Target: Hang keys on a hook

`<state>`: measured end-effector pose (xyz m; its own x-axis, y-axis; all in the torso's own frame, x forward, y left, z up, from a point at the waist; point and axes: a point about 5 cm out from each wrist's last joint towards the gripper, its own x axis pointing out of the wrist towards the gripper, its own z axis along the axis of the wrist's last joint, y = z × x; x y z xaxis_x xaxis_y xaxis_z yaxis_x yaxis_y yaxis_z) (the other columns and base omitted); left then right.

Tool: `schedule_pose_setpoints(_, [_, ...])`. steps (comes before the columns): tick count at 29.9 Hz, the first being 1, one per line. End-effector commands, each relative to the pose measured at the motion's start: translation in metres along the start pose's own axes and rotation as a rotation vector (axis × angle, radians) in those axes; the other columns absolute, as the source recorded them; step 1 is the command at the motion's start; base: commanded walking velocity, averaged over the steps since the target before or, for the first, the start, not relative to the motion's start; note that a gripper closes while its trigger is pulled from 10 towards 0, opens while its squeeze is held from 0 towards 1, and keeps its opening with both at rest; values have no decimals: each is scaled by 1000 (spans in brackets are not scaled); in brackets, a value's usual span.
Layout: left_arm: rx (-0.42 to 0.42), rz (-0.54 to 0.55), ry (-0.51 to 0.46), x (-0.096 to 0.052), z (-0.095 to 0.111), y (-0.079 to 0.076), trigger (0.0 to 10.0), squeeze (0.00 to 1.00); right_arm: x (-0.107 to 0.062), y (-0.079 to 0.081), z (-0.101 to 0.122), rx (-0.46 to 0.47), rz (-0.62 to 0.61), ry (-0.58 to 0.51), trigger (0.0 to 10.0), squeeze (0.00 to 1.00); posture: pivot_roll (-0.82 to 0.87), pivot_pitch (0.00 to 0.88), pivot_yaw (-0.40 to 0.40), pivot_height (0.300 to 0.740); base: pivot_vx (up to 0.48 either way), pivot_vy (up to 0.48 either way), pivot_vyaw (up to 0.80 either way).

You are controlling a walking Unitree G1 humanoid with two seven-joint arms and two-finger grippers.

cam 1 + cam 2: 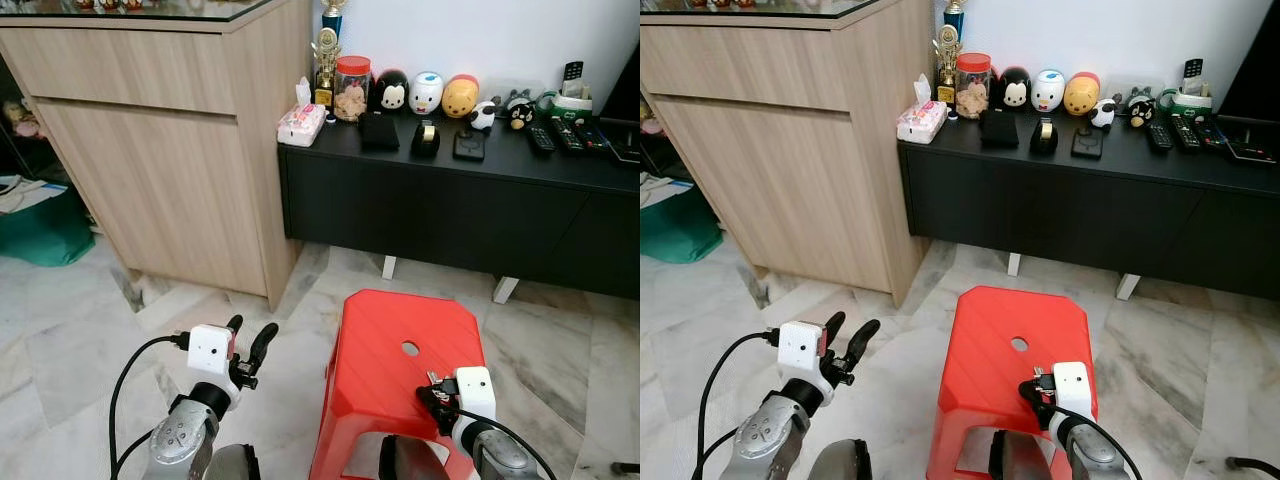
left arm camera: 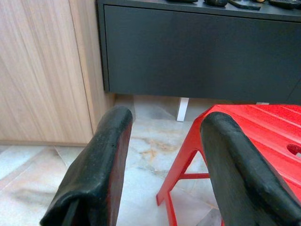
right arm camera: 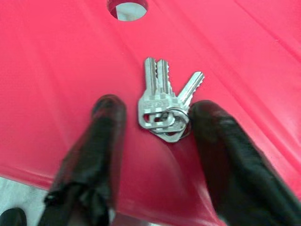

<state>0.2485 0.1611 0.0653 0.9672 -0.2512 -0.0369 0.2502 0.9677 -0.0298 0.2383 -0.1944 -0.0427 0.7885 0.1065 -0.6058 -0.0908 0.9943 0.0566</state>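
Keys (image 3: 165, 107) were lying flat on the red stool (image 1: 385, 350), on its near part, short of the seat hole (image 3: 127, 7). Right pincer (image 3: 157, 134) was spread wide, one finger either side of the key heads, nothing gripped yet. Left pincer (image 1: 250, 350) was held open and empty, off the stool's left side, above the marble floor (image 1: 80, 340).

Risk, as judged: flat keys on slick plastic could be skated away or only one pinched, since the fingertips straddle the ring rather than sit under it.

Key detail was given by the right wrist view; in the head views the keys were barely resolved. No hook could be identified.
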Motion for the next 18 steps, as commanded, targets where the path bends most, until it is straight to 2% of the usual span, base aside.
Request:
schedule_pose_setpoints(1, [2, -5, -2, 2, 2, -1, 10000, 0, 0, 1, -4, 1, -5, 19, 0, 0, 18, 21, -40, 587, 0, 0, 0])
schedule_pose_setpoints(13, [9, -8, -3, 6, 1, 0, 10000, 0, 3, 0, 8, 8, -31, -28, 0, 0, 21, 0, -39, 587, 0, 0, 0])
schedule_pose_setpoints(18, [13, -11, -4, 11, 2, 1, 10000, 0, 5, -1, 21, 34, -48, -98, 0, 0, 14, 0, -36, 587, 0, 0, 0])
